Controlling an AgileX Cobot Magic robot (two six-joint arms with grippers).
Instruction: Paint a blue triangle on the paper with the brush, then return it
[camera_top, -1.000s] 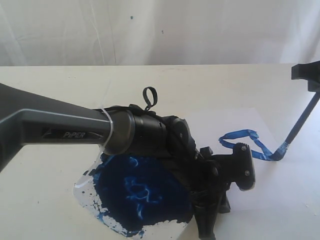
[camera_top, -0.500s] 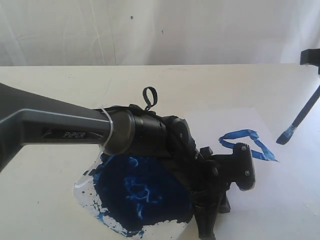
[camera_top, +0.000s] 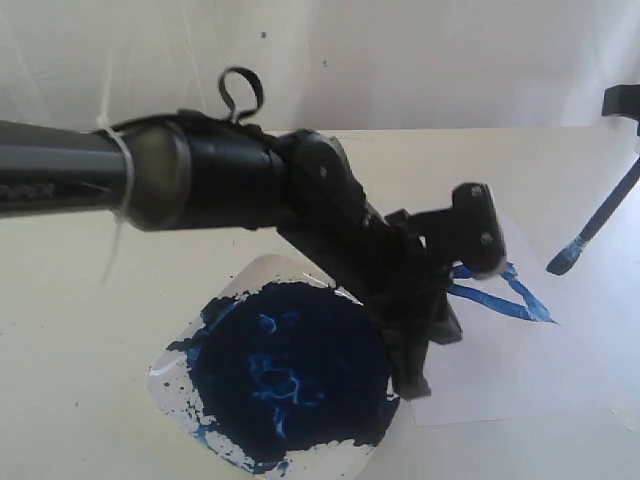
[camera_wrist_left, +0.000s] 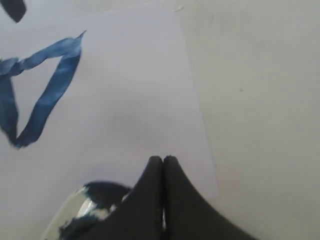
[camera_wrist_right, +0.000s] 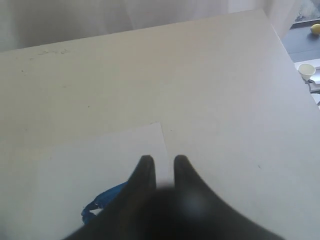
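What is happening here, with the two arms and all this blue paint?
A robot is painting. The right claw holds the brush with its blue tip in the air, not touching the paper. A rough blue triangle is already drawn on that sheet. The left claw is shut and holds nothing; it hangs over the corner of the paper next to the tray of blue paint. The brush is not yet put back.

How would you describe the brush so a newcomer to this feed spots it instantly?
Find the white paper on the right of the table, marked with the blue triangle. Near that sheet's right edge, a thin dark rod slants down from the picture's right border: the brush. Unlike the flat triangle beside it, it is a straight stick with a pale band above blue bristles.
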